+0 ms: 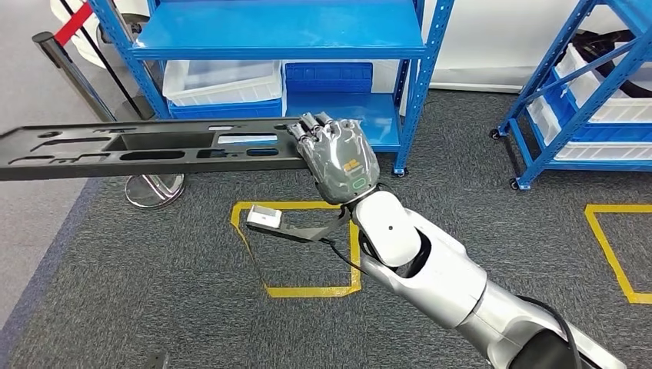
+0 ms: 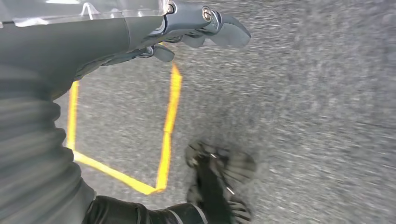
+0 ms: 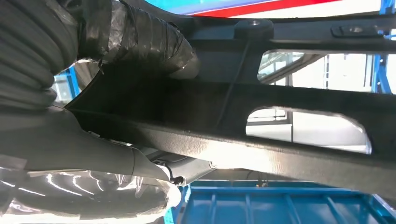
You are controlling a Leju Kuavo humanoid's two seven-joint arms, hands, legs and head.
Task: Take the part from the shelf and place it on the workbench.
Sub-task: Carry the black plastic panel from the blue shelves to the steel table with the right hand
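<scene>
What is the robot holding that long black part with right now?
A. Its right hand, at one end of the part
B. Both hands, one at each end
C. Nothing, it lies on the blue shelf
A: in the head view the right hand grips one end of the long black part, which sticks out level above the carpet, in front of the blue shelf.

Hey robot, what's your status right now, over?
Right hand grips long black slotted plastic part at one end, off the blue metal shelf. Left hand holds nothing. Workbench unseen.

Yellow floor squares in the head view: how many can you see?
2: one yellow tape square on the grey carpet below the right hand, one yellow tape square cut off at the right edge. More may be hidden.
</scene>
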